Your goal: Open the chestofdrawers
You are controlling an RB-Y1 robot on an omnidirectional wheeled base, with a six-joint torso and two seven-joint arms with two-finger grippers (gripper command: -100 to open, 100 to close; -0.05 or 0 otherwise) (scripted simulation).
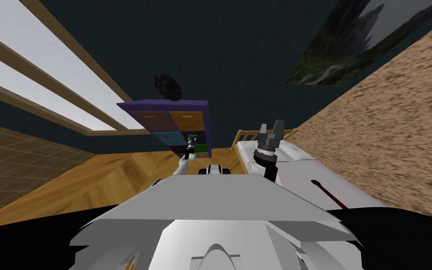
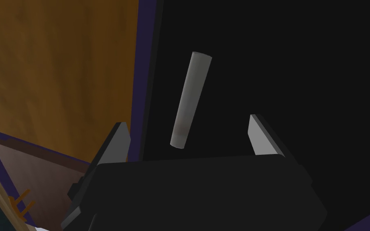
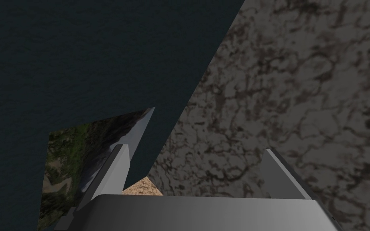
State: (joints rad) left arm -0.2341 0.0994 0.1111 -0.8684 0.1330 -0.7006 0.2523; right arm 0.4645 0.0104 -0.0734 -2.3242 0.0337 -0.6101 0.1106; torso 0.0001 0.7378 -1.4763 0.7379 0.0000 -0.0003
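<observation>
Left gripper (image 2: 188, 120) gapes wide, the grey handle (image 2: 191, 99) between its fingers, facing the chest of drawers' (image 1: 170, 117) black drawer front (image 2: 300, 72).

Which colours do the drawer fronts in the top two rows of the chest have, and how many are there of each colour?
brown drawer front: 1
orange drawer front: 1
teal drawer front: 1
black drawer front: 1
Total: 4

Purple chest of drawers (image 1: 156, 117), left gripper (image 1: 191, 140) seemingly touching it
</observation>
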